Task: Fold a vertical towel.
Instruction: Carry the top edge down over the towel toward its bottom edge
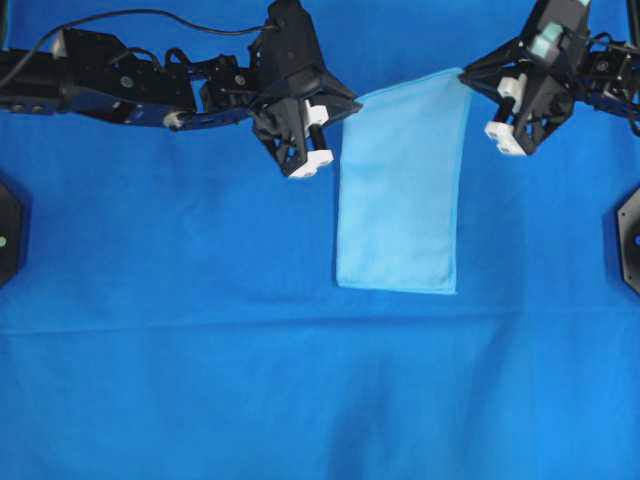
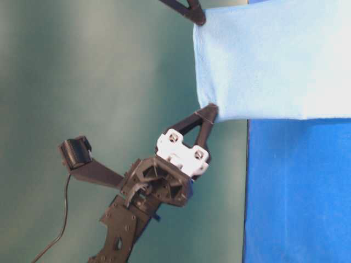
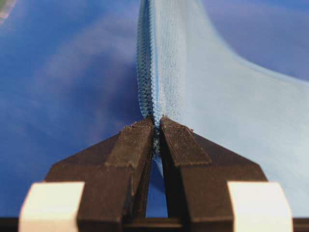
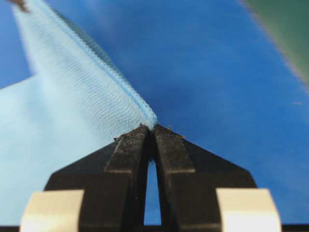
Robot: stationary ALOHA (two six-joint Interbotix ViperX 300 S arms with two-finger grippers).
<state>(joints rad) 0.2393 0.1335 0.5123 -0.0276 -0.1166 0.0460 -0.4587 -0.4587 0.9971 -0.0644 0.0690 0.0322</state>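
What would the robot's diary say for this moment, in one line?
step: lifting far edge | towel: near part flat on cloth | left claw: shut on corner | right claw: shut on other corner

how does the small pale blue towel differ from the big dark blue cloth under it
The small light sky-blue microfibre towel is far paler than the large deep-blue tablecloth. The towel is a narrow rectangle; the tablecloth spreads across the whole overhead view. The towel's far edge is lifted, pinched at its corners by the left claw and the right claw, while the tablecloth lies flat, gripped by neither. The towel shows a stitched hem; no tablecloth hem is visible. Both are blue fabric.
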